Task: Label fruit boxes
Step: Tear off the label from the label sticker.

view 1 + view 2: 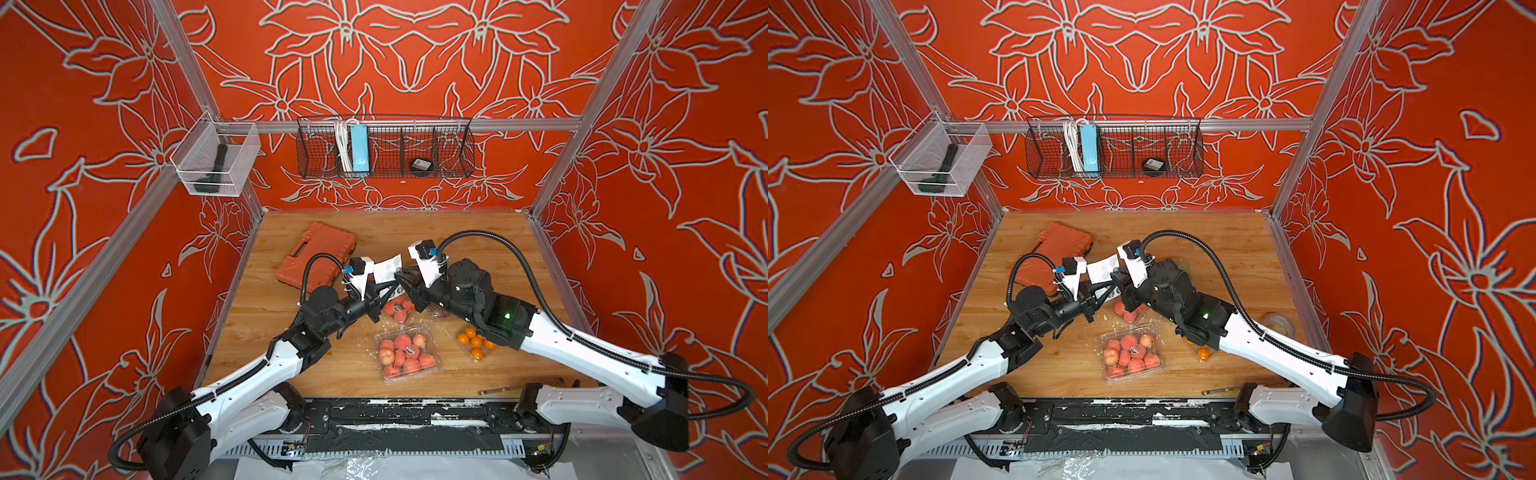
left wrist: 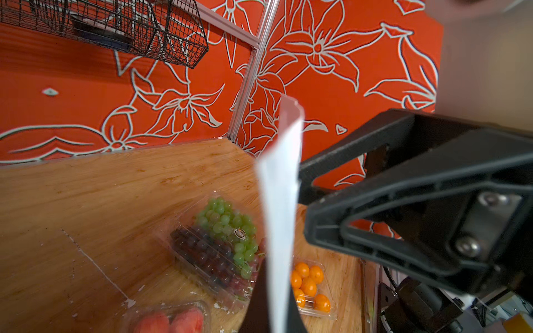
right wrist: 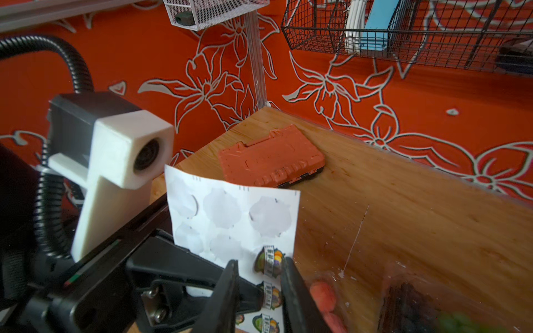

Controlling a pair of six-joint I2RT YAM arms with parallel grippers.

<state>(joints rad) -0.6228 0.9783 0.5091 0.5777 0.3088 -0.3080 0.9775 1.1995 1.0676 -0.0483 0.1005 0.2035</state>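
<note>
right gripper: jaws slightly apart, straddling a sticker on the sheet.
left gripper: clamped on that sheet, holding it aloft.
step: peeling a label, by the look of it.
next: you pinch the sticker's edge and pull clear.
fruit boxes: on the worktop below both grippers; orange box looks unlabelled.

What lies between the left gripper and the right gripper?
The white sticker sheet: the left gripper is shut on its edge, and the right gripper's jaws flank one round sticker on it. The right wrist view shows this best.
</note>
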